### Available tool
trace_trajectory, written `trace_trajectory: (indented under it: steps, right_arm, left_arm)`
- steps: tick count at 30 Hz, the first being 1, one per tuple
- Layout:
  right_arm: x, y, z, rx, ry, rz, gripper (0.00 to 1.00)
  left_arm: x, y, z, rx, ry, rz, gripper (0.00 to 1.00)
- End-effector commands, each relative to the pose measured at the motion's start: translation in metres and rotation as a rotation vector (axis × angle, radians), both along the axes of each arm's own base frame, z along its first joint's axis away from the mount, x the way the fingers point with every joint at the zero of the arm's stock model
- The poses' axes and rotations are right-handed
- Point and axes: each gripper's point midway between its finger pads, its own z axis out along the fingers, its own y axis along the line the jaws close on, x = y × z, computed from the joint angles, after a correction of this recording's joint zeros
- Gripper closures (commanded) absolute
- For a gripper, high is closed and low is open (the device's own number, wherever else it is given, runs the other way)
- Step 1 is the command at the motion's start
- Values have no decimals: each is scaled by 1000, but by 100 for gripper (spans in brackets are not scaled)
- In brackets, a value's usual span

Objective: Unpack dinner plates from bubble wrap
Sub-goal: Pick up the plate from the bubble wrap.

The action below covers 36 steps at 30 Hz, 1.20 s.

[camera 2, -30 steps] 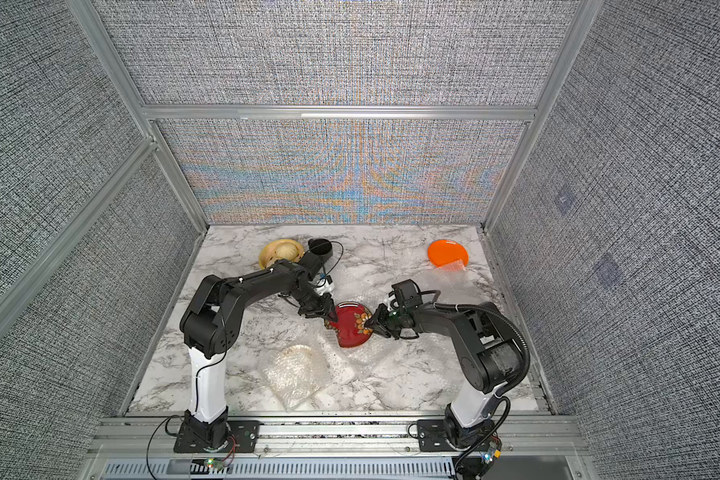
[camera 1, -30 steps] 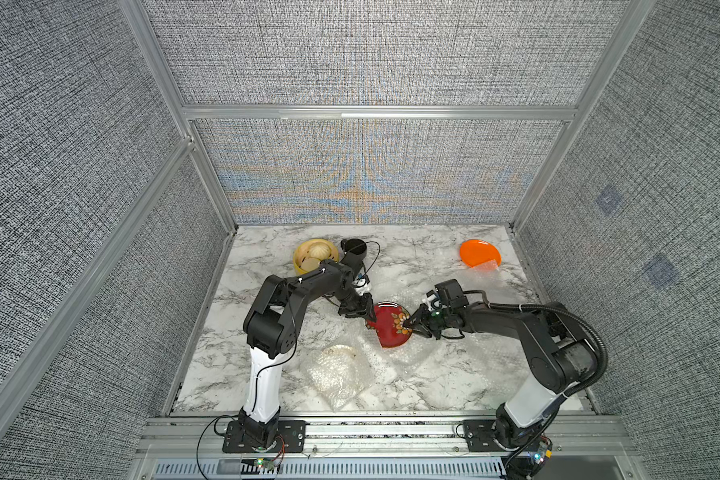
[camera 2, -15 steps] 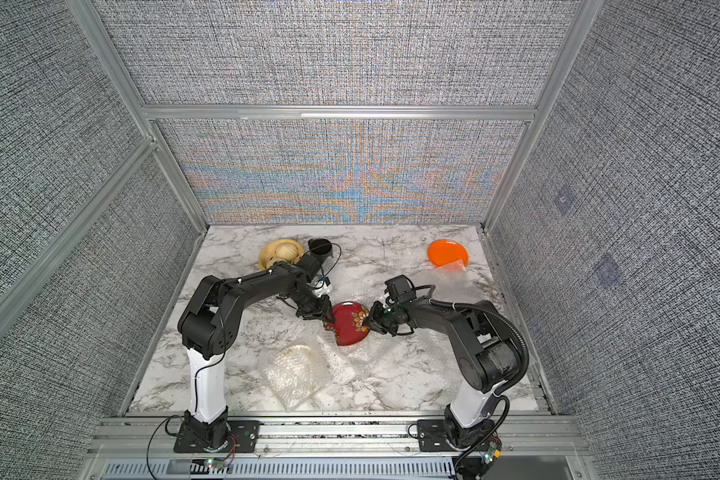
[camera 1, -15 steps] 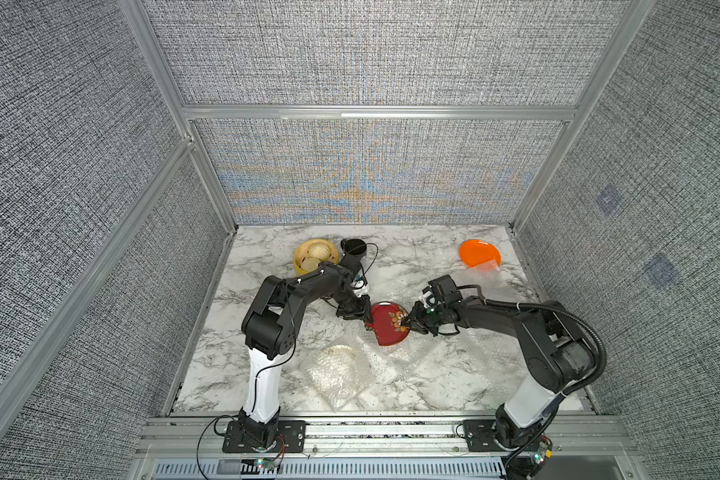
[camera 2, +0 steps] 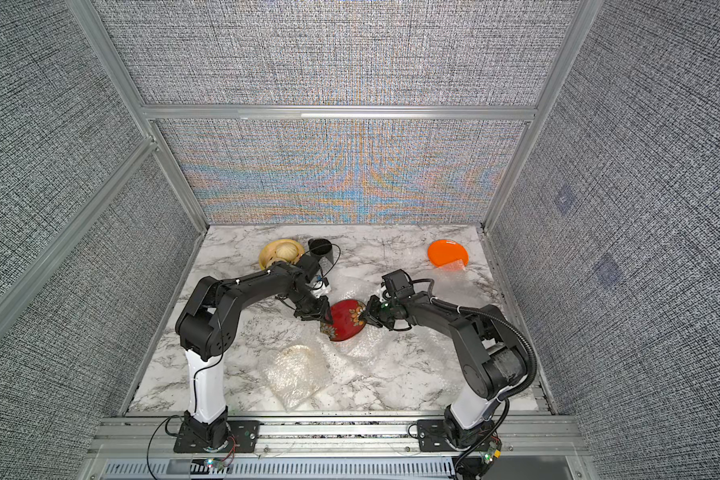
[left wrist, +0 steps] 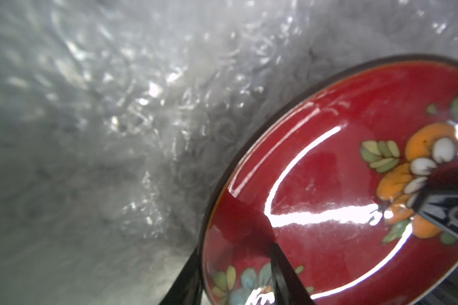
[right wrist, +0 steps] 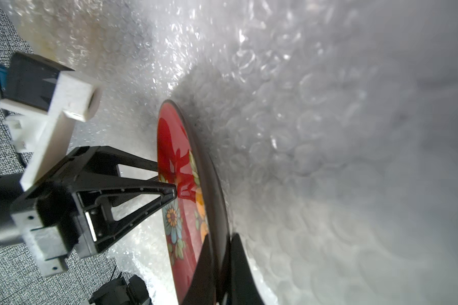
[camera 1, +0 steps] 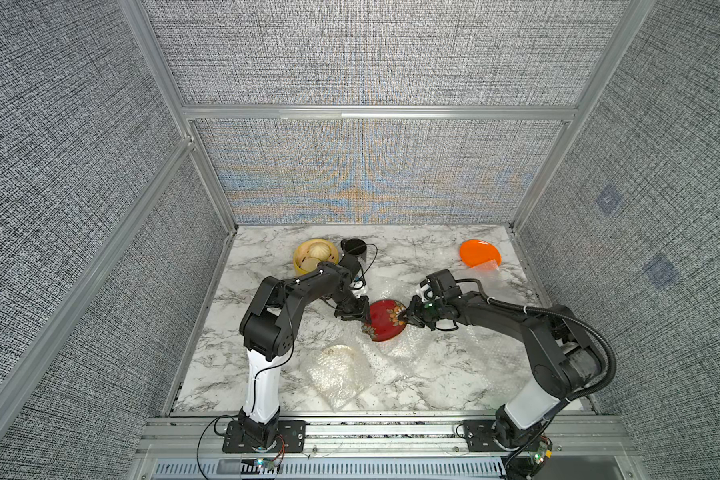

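Note:
The dark red plate [camera 1: 385, 322] [camera 2: 346, 320] with a flowered rim stands tilted on edge over an opened sheet of bubble wrap [camera 1: 400, 349] [left wrist: 117, 132] [right wrist: 302, 132] mid-table. My left gripper [camera 1: 364, 318] [left wrist: 234, 250] is part open around the plate's left rim, one finger behind and one on its face. My right gripper [camera 1: 406, 322] [right wrist: 221, 237] is shut on the opposite rim. The orange plate [camera 1: 476, 252] lies bare at the back right, with a scrap of wrap [camera 1: 485, 268] at its near edge. A wrapped bundle [camera 1: 339, 374] at the front shows a pale round plate inside.
A yellow steamer basket [camera 1: 314, 253] with pale buns and a black cup [camera 1: 353, 247] stand at the back left, just behind my left arm. Grey fabric walls close in the marble table [camera 1: 454, 374] on three sides.
My right gripper has closed on the red plate's rim. The left gripper has kept its place, and the plate has barely shifted.

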Motion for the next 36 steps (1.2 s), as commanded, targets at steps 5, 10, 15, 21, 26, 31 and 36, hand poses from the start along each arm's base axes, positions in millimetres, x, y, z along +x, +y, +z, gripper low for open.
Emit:
trace_trajectory:
  steps: [5, 10, 15, 21, 26, 31, 36]
  right_arm:
    - [-11, -16, 3, -47, 13, -21, 94]
    - [-18, -30, 7, -50, 14, -43, 94]
    - [-25, -44, 14, -40, 4, -72, 95]
    - [-29, -62, 26, -33, -18, -115, 95]
    - [-21, -81, 47, 6, -56, -182, 94]
    - [2, -107, 60, 48, -81, -265, 94]
    - [32, -135, 74, 84, -116, -347, 95]
  left_arm:
    - [1, -7, 24, -71, -39, -48, 59]
    - [0, -2, 28, -67, -52, -43, 59]
    - [-5, 4, 22, -51, -41, -40, 59]
    - [-5, 6, 28, -52, -54, -29, 59]
    - [-1, 5, 38, -61, -68, -30, 59]
    - [0, 2, 50, -78, -77, -22, 59]
    - [0, 0, 60, -96, -74, -12, 59]
